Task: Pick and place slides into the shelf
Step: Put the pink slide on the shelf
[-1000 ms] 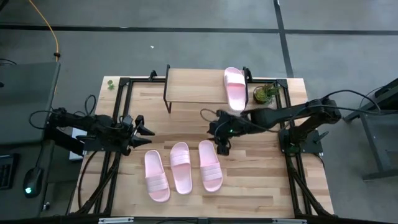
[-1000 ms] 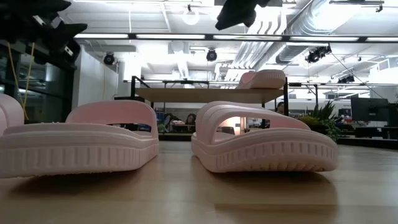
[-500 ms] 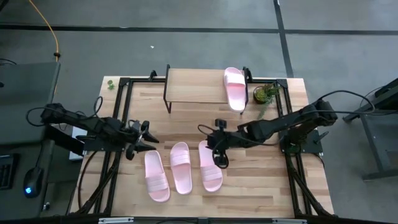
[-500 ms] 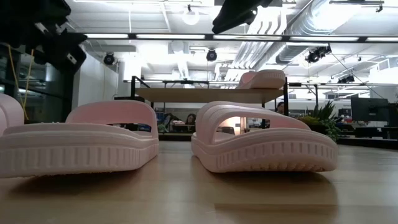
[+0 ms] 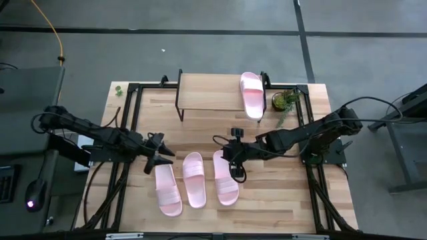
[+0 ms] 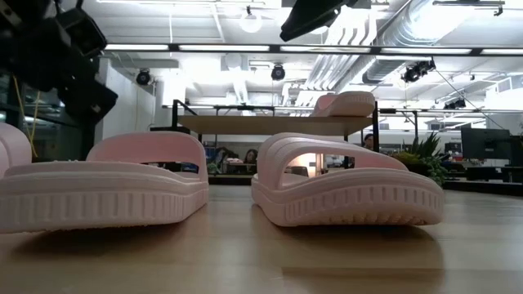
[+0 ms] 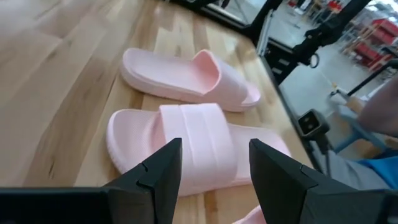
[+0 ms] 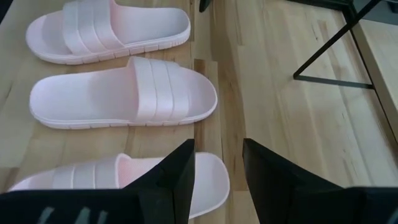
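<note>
1. Slides: three pale pink slides lie side by side on the table, soles down, near its front edge. Going left to right in the high view they are the left slide, the middle slide and the right slide.
2. My left gripper hangs well above the far end of the left slide. My fingers stand spread with a clear gap between them, and nothing is held. In the left wrist view, a slide's ribbed strap shows through that gap, and another slide lies beyond it.
3. My right gripper hovers over the far end of the right slide. These fingers are also parted and carry nothing. In the right wrist view, the slide's end sits between and below them, with the other two slides lying in a row farther off.
4. Shelf: it stands at the back of the table, wood top on thin black legs. The fourth slide already rests on its right end, well apart from both grippers.
5. Small potted plant: it stands just beside the shelf's right end.
6. Low view: two slides fill the foreground, and the shelf with its slide shows behind them.
</note>
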